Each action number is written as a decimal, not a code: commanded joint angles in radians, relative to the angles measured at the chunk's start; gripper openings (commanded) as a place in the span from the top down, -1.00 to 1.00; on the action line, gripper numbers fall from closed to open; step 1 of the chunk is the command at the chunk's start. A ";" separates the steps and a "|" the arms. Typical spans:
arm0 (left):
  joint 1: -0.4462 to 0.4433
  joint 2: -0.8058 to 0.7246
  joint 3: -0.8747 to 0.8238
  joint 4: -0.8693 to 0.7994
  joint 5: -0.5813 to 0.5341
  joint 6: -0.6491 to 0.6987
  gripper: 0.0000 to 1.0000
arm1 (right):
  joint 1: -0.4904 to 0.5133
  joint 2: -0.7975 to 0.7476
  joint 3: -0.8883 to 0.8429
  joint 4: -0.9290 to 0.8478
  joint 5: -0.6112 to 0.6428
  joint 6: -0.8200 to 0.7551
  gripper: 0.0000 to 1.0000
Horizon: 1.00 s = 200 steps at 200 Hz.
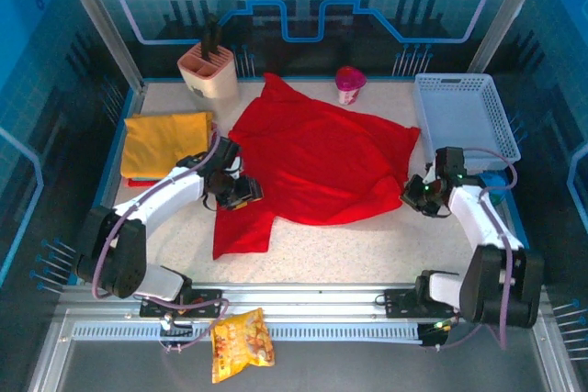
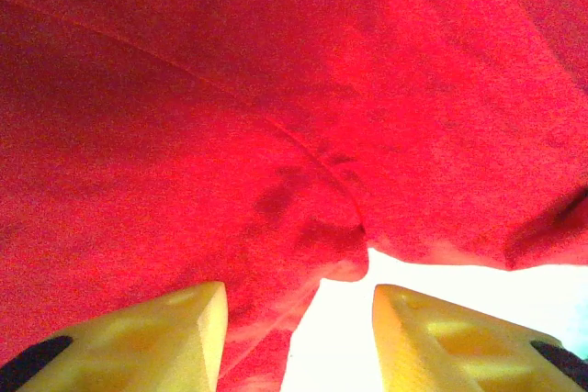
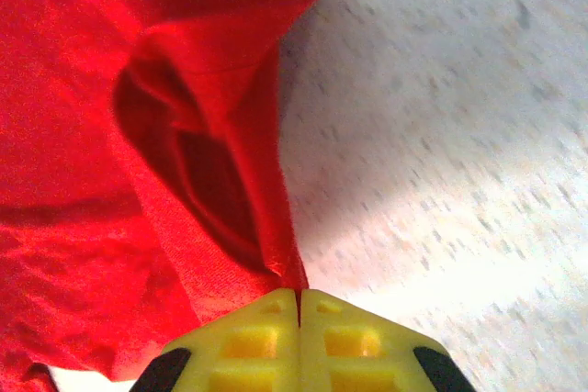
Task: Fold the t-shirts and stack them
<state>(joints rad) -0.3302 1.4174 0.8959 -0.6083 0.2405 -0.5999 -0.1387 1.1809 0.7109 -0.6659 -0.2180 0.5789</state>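
The bright red t-shirt (image 1: pixel 322 161) lies spread and rumpled across the middle of the table. My left gripper (image 1: pixel 241 192) stands open at its left edge, and red cloth (image 2: pixel 276 135) lies partly between the yellow fingertips (image 2: pixel 175 337) in the left wrist view. My right gripper (image 1: pixel 411 196) is shut on the shirt's right edge; a folded red hem (image 3: pixel 230 162) runs into the closed yellow fingers (image 3: pixel 266 328). The mustard yellow t-shirt (image 1: pixel 165 141) lies folded at the left side of the table, on top of something red.
A white lattice basket (image 1: pixel 464 117) stands at the back right. A pink utensil holder (image 1: pixel 208 71) and a small pink cup (image 1: pixel 349 84) stand along the back. A yellow-orange snack bag (image 1: pixel 241 344) lies on the front rail.
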 commanded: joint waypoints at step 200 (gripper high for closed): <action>0.073 0.182 0.163 -0.009 0.037 0.125 0.07 | 0.055 0.282 0.277 0.096 0.023 -0.039 -0.64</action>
<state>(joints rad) -0.2966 1.5711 1.0492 -0.5930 0.2752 -0.5220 -0.1051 1.3098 0.8948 -0.6449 -0.1741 0.5922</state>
